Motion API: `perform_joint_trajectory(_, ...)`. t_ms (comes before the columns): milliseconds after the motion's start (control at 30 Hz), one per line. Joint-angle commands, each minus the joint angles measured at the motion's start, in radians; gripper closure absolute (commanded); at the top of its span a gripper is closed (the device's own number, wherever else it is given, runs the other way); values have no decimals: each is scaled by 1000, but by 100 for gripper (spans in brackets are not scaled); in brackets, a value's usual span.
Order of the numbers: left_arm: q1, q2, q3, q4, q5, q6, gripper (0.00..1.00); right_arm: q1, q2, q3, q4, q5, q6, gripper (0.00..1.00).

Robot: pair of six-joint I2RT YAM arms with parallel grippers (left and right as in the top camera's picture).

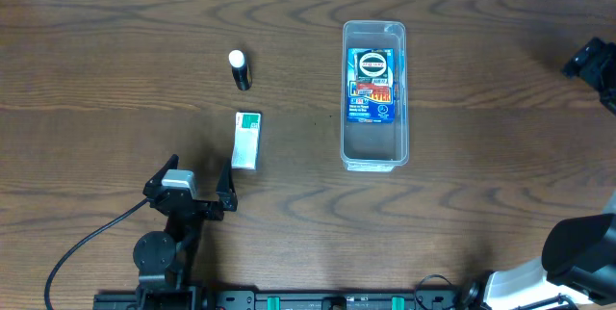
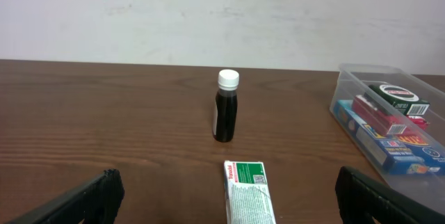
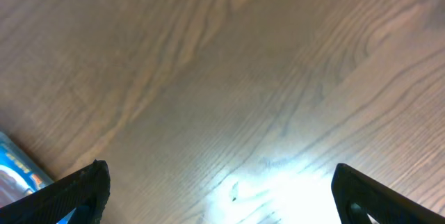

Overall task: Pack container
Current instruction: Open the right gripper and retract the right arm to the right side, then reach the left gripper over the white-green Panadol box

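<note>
Left gripper (image 1: 198, 166) and right gripper (image 3: 219, 175) wide apart, empty; box (image 2: 247, 190) cut off below, container (image 2: 350, 85) clipped at right edge.

One clear container (image 1: 375, 27), one white-capped dark bottle (image 1: 240, 70), one green-and-white box (image 1: 247, 140); the packs (image 1: 372, 84) inside cannot be counted.

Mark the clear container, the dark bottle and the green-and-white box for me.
clear container (image 1: 375, 142), overhead view, bare floor near its lower end.
dark bottle (image 2: 226, 116), left wrist view, middle of its dark body.
green-and-white box (image 1: 247, 140), overhead view, middle of its top face.
</note>
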Motion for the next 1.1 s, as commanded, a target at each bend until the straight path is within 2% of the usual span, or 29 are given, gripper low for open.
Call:
perform_joint_trajectory(0,6,-6,-18,-32,11,10,2,-6,5,-25,2,-5,37,1)
perform_joint_trajectory(233,6,-6,-18,-31,11,10,2,-5,5,-27,3,-8,37,1)
perform_joint_trajectory(300,6,-6,-18,-28,30,-25,2,-5,5,-27,3,-7,37,1)
perform_joint_trajectory(367,6,-6,-18,0,100,-80,2,-5,5,-27,3,-8,36,1)
perform_joint_trajectory(500,6,-6,-5,54,347,-83,2,-5,5,-27,3,-8,37,1)
perform_joint_trajectory(667,6,39,88,26,389,-130,2,-5,5,-27,3,-8,37,1)
perform_joint_trajectory(733,6,105,180,-50,353,-130,2,-5,5,-27,3,-8,37,1)
perform_joint_trajectory(800,6,209,297,-189,293,-121,2,-5,5,-27,3,-7,37,1)
perform_joint_trajectory(1067,6,829,800,-696,283,26,2,-5,5,-27,3,-8,37,1)
